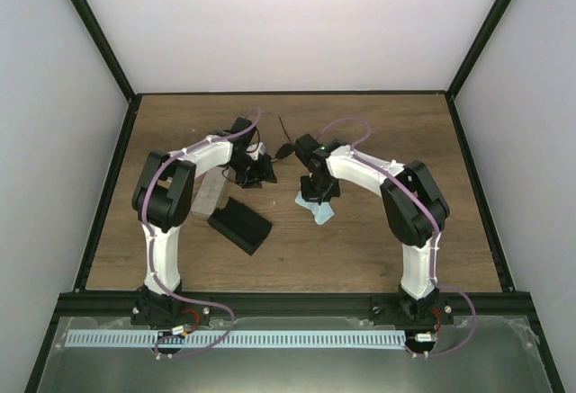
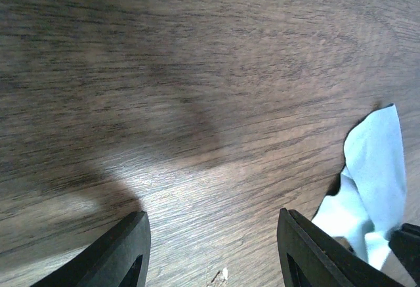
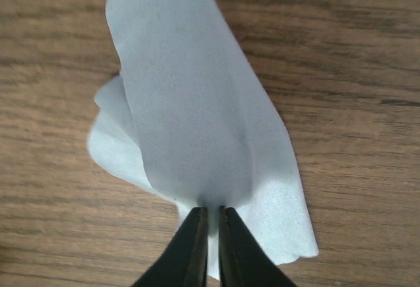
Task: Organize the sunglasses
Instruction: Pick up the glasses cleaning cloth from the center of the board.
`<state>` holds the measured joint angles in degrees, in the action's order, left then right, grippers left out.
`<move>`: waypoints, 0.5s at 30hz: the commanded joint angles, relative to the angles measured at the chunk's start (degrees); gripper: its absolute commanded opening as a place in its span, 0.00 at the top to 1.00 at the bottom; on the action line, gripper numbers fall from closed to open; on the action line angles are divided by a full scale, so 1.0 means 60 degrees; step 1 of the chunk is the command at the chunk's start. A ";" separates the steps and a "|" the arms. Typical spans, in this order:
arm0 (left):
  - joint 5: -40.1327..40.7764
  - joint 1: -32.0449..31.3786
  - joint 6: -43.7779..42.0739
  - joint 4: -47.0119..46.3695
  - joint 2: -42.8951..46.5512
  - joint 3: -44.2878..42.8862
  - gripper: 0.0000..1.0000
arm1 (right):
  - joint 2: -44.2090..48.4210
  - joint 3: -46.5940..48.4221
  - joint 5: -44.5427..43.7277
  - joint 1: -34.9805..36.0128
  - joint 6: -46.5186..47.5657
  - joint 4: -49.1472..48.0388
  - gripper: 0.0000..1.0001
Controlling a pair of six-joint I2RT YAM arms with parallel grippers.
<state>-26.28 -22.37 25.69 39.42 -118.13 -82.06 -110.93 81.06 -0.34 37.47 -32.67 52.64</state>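
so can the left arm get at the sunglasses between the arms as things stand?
Probably yes. The left fingers are open and empty, and the sunglasses lie just beyond them. The right fingers, shut on a cloth, sit close by, so clearance looks tight.

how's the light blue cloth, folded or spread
Folded: the light blue cloth doubles over itself, pinched by the shut right gripper.

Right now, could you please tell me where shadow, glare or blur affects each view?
Left wrist: a soft shadow crosses the wooden table, with a glare patch below it. Right wrist: the light blue cloth is slightly blurred, with a shadow over its middle and upper part. Top external: evenly lit, without harsh shadows.
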 commanded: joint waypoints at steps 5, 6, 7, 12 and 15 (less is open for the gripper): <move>-0.0295 0.0052 -0.0101 -0.0010 0.0203 -0.0456 0.45 | 0.0421 -0.0427 0.0218 0.0053 0.0214 0.0037 0.67; -0.0273 0.0044 -0.0138 0.0025 0.0231 -0.0598 0.45 | 0.0528 -0.0404 0.0139 0.0032 0.0151 0.0011 0.63; -0.0264 0.0043 -0.0194 0.0079 0.0227 -0.0769 0.45 | 0.0642 -0.0385 0.0074 -0.0006 0.0049 -0.0009 0.61; -0.0129 -0.0140 -0.0598 -0.0007 0.0219 -0.1401 0.44 | 0.1198 -0.0515 -0.0262 -0.0225 -0.0275 -0.0102 0.58; -0.0197 -0.0496 -0.0960 0.0123 -0.0061 -0.2028 0.38 | 0.1212 -0.0777 -0.0346 -0.0332 -0.0309 -0.0116 0.55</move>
<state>-27.05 -22.90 23.62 39.92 -118.13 -89.62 -105.25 77.84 -0.32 36.56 -33.26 52.23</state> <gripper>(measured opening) 0.575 0.431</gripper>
